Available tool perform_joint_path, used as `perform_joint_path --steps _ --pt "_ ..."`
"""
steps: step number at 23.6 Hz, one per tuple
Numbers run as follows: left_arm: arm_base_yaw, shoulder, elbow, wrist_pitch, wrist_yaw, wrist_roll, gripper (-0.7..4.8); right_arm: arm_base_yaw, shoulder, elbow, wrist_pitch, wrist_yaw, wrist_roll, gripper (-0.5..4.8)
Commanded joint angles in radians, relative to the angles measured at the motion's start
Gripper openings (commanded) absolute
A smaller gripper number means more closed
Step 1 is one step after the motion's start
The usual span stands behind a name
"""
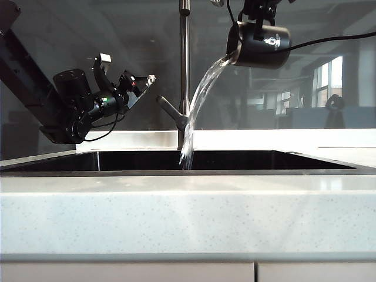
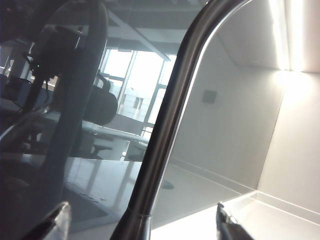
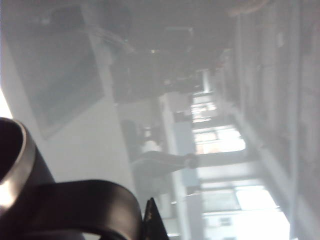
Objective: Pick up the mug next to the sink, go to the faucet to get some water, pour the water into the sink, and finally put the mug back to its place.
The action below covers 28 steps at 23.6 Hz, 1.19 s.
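Observation:
The black mug (image 1: 261,44) hangs tipped on its side high at the right, its mouth toward the faucet (image 1: 184,70). Water (image 1: 200,100) streams from its rim down into the dark sink (image 1: 247,160). My right gripper (image 1: 257,14) grips it from above; in the right wrist view the mug's handle (image 3: 85,205) and silver rim (image 3: 15,165) sit against a dark fingertip (image 3: 152,222), jaws shut on the handle. My left gripper (image 1: 127,69) hovers open left of the faucet lever (image 1: 170,111). In the left wrist view the faucet pipe (image 2: 165,130) rises between the spread fingertips (image 2: 60,220).
The pale speckled countertop (image 1: 188,211) runs across the front, with a cabinet front below. A black cable (image 1: 329,40) trails right from the right arm. A glossy dark back panel (image 1: 329,23) stands behind the sink.

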<state>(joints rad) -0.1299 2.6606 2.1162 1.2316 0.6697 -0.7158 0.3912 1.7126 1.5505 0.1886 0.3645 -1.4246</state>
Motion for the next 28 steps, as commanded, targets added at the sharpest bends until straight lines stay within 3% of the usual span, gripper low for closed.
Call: perform_joint_path --steps 1,15,28 --pt "-0.002 -0.005 0.005 0.023 0.003 -0.022 3.68 0.012 -0.018 0.012 0.080 -0.002 -0.116 0.00" --pt "-0.002 -0.005 0.005 0.027 0.004 -0.026 3.68 0.033 -0.026 0.012 0.108 -0.004 -0.290 -0.01" --pt "-0.002 -0.005 0.005 0.027 0.004 -0.026 3.68 0.033 -0.037 0.012 0.108 -0.004 -0.293 -0.01"
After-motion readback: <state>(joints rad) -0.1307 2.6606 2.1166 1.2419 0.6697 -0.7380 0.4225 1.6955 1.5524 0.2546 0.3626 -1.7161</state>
